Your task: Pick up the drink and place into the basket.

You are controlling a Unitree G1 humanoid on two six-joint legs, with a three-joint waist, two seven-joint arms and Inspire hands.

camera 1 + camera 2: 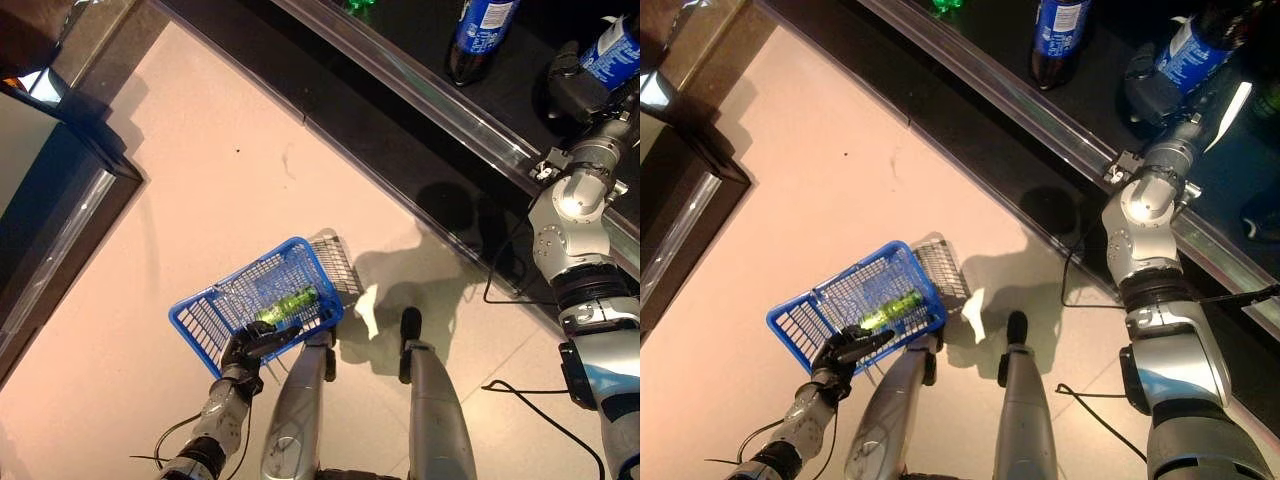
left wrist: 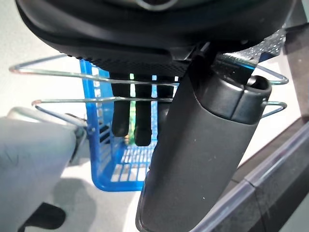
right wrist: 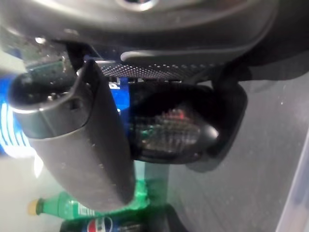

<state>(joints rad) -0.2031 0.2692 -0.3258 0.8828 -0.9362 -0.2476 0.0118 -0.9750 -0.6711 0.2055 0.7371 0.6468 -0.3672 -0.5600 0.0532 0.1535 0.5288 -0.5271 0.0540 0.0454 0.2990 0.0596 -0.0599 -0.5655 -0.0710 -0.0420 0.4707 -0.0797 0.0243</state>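
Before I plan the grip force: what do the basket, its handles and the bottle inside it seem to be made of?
The basket looks like moulded plastic: uniformly blue, matte, with an open grid. Its handles look like bare metal wire: thin, silvery, shiny. The left hand holds them. The green bottle in the basket appears to be clear glossy plastic, though glass cannot be ruled out.

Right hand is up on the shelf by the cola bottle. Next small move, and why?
Probably close the grip on the blue-label bottle on the dark shelf. The right hand appears still open round its lower end, while the left hand holds the blue basket, which already contains a green bottle.
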